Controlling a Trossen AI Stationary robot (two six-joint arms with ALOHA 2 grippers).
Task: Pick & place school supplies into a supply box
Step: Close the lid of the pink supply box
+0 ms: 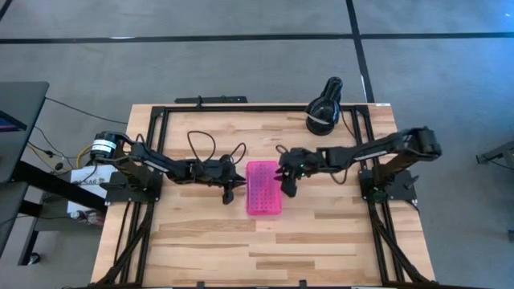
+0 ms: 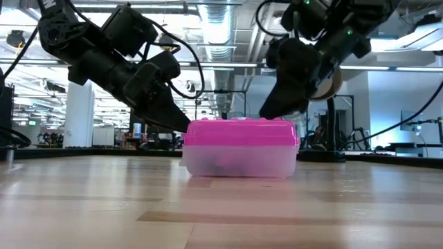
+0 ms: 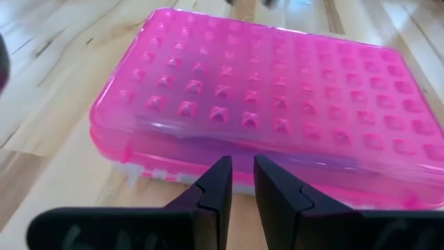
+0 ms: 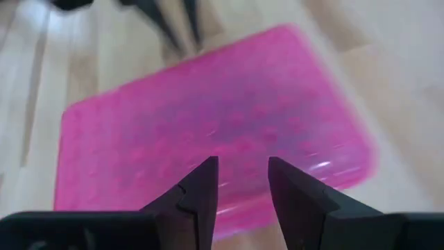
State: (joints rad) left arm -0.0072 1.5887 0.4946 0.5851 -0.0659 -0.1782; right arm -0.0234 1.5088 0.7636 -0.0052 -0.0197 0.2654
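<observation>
The supply box [image 1: 264, 189] lies shut in the middle of the table, its pink studded lid [image 3: 277, 97] on a clear base [image 2: 239, 164] that rests flat on the wood. The school supplies are hidden inside; only dim dark shapes show through the base. My left gripper [image 1: 228, 193] slants down at the box's left long side, its fingers [image 3: 243, 170] a narrow gap apart with nothing between them. My right gripper [image 1: 287, 188] hangs open over the box's right side [image 4: 243, 170], just above the lid [image 2: 266, 112]. My left gripper's fingertips [image 3: 220, 173] stand right at the lid's rim [image 3: 208, 149] on the box's left long side, slanting down from the table's left. I cannot tell whether they touch it.
A black round device [image 1: 324, 112] with a white label lies at the table's far right corner. Black frame rails [image 1: 152, 152] run along the table's edges, and cables loop behind the left arm. Bare wood [image 1: 265, 249] stretches to the near edge.
</observation>
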